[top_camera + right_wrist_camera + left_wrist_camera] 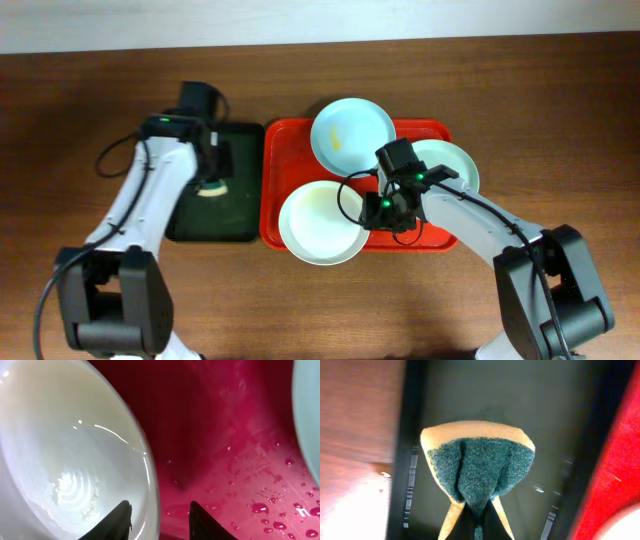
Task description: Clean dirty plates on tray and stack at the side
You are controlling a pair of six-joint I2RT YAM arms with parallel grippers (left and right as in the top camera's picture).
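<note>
Now the right gripper (160, 522) stands half open astride the rim of the white plate (320, 222), which lies at the near left corner of the red tray (285, 150), mostly on the gripper's left. The left gripper (477, 527), left of the tray, is closed on the sponge (480, 465).

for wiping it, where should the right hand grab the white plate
The white plate is wide and shallow, so pinch its thin rim nearest the red tray's middle, from above, one finger inside, one outside, where the right hand straddles it.
</note>
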